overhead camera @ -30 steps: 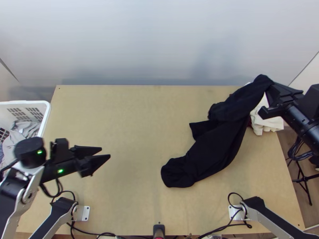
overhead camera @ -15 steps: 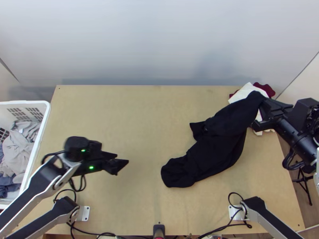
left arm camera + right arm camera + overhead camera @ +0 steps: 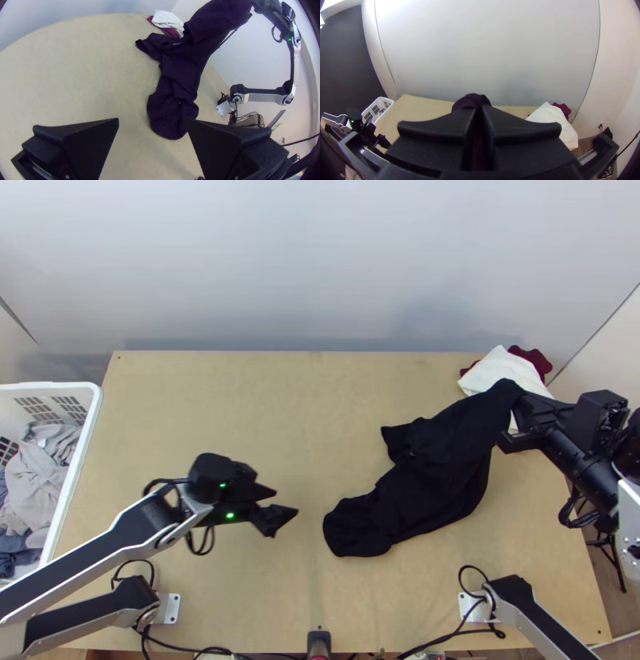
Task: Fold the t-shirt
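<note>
Table: bears the low end of the shirt.
Shirt: bunched, other end raised; no neat fold; spreading and all folding likely left.
Right gripper: closed on the raised end.
Left gripper: open, empty, near the low end.

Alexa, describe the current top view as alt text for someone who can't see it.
A right gripper holds up one end of a bunched black t-shirt, the rest lying on a wooden table. The open left gripper hovers nearby; white cloth lies at the far right corner, a basket at left.
</note>
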